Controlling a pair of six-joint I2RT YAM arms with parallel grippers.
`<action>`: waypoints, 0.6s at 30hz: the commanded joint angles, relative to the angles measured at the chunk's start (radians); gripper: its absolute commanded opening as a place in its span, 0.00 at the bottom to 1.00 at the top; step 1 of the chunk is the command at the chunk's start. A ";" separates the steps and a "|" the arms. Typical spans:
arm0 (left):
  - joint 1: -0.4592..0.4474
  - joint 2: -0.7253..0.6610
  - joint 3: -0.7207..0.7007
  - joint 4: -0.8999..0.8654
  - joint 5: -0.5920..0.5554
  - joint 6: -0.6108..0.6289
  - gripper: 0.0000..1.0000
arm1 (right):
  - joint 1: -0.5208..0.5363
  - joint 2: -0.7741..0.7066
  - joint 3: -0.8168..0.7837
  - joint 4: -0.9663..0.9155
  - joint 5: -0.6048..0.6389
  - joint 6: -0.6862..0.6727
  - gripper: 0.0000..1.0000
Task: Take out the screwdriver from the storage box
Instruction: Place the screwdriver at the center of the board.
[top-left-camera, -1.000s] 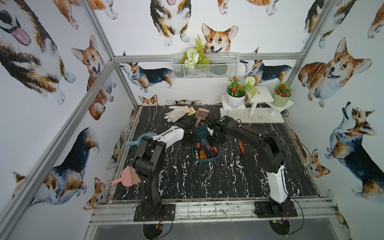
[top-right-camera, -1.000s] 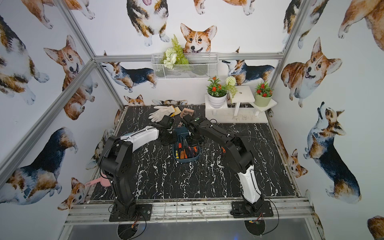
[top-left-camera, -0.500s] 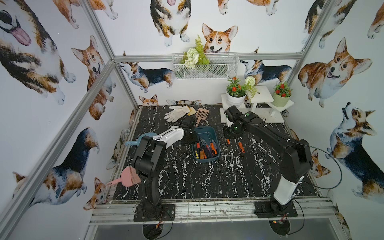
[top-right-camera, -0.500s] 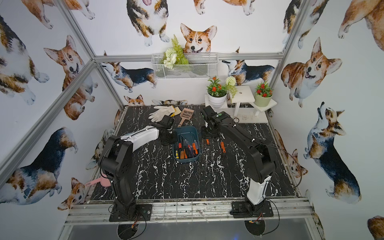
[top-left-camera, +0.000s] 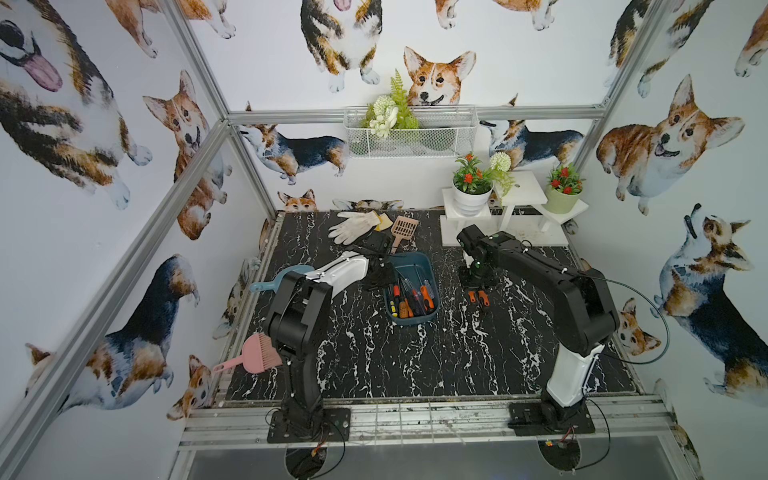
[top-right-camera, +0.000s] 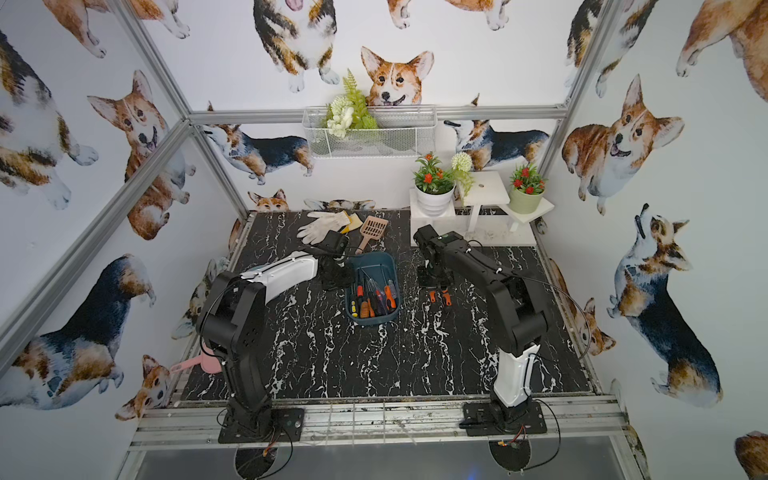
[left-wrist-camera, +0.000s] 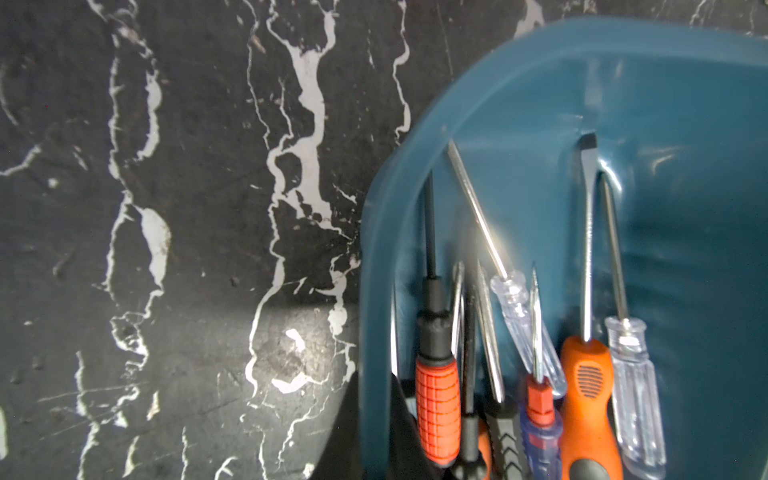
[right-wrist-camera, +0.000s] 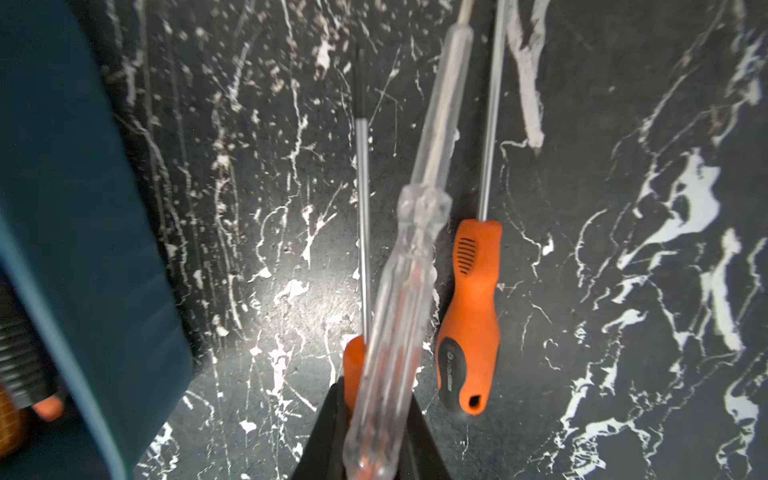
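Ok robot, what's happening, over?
Left gripper shut on storage box rim. Right gripper holds clear screwdriver outside box. Two orange screwdrivers lie close by.

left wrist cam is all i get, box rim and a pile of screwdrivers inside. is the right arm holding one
Observer: yes, the right gripper is shut on a clear-handled screwdriver.
Operator: is it out of the storage box
Observer: yes, in both top views that gripper is over the bare table, on the right arm's side of the box and apart from it.
Operator: anything lying there
Observer: two orange-handled screwdrivers lie side by side on the table right by it, one partly hidden behind the held one.
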 joint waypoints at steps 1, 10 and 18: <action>0.002 -0.009 -0.002 -0.020 -0.012 0.025 0.00 | -0.001 0.035 0.018 -0.025 0.018 -0.017 0.00; 0.002 -0.014 -0.005 -0.024 -0.015 0.030 0.00 | -0.001 0.097 0.029 -0.027 0.032 -0.007 0.07; 0.002 -0.008 -0.003 -0.019 -0.011 0.035 0.00 | -0.001 0.116 0.026 -0.023 0.032 -0.002 0.28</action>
